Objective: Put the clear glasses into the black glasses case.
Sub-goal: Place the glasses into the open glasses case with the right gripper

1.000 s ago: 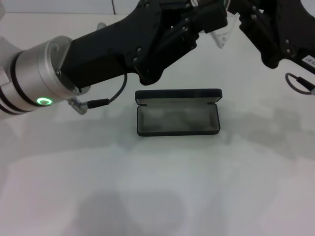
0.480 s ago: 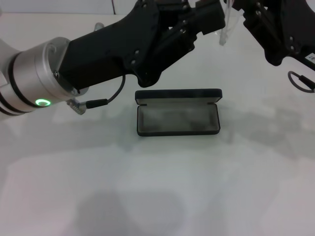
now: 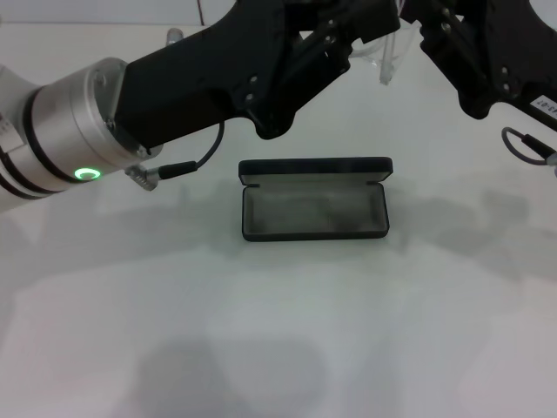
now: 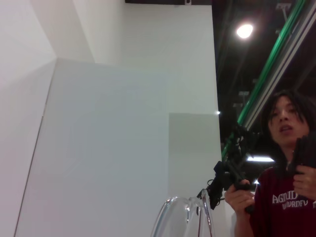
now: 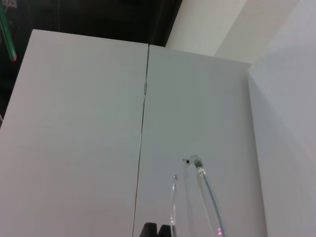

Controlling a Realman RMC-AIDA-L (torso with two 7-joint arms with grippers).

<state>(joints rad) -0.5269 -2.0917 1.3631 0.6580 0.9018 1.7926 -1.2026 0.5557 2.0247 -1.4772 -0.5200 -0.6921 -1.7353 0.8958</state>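
Note:
The black glasses case (image 3: pixel 313 210) lies open in the middle of the white table, lid back and grey lining showing, with nothing in it. Held in the air above and behind it are the clear glasses (image 3: pixel 388 57), hanging between my two grippers. My left gripper (image 3: pixel 376 19) reaches in from the left and is shut on them; its wrist view shows a clear lens (image 4: pixel 185 219). From the right, my right gripper (image 3: pixel 416 17) is shut on the other end. A clear temple arm (image 5: pixel 207 197) rises beside its dark fingertips (image 5: pixel 154 230).
A black cable (image 3: pixel 187 165) hangs under the left arm just left of the case. A grey cable loop (image 3: pixel 526 146) hangs off the right arm. White wall panels (image 5: pixel 74 138) stand behind the table, and a person (image 4: pixel 284 173) stands beyond them.
Both arms have stayed about where they were and kept the clear glasses at the same height. The case has not moved.

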